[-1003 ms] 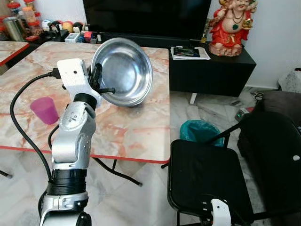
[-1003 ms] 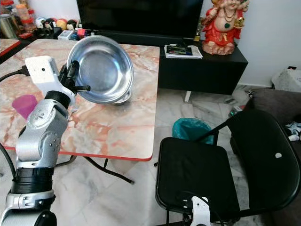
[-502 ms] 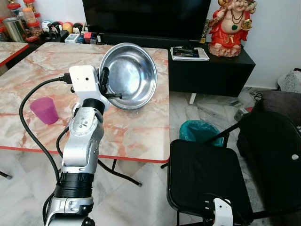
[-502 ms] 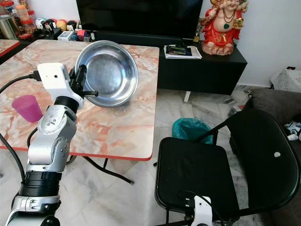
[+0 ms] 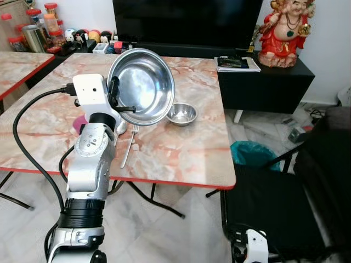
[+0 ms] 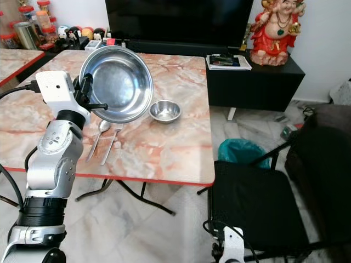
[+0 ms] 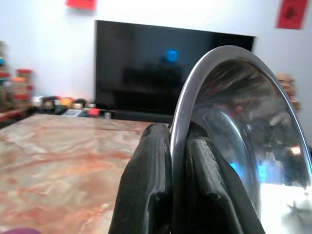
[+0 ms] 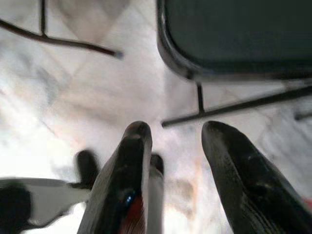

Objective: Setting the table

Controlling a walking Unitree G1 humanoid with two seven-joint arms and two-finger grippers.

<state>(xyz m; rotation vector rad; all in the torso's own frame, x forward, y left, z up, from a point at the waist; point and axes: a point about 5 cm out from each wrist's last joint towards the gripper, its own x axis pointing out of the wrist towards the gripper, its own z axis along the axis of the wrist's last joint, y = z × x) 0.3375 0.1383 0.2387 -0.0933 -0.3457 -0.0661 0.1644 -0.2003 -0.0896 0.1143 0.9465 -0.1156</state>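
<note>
Head cameras first: my left gripper (image 5: 116,97) is raised over the marble table (image 5: 186,148), its fingers pinched on the rim of a large steel bowl (image 5: 143,85) that I hold tilted on edge, hollow facing the cameras, clear of the tabletop; behind its lower edge, a small steel bowl (image 5: 181,113) already stands on the marble; a spoon (image 6: 98,131) and a fork (image 6: 111,143) lie side by side just below the big bowl; a pink cup (image 5: 80,123) peeks out behind my forearm; a black chair (image 6: 258,213) stands off the table's right corner.

Left wrist camera: both black fingers (image 7: 146,190) are clamped on the bowl's rim, one on each face, metal between them; the grip looks firm.

Right wrist camera: my right gripper (image 8: 173,161) hangs idle over the floor beside the chair's legs, fingers parted, holding nothing.

Progress, as I judge it: cutlery, small bowl and cup are laid; the large bowl is yet to be lowered flat onto the table.
</note>
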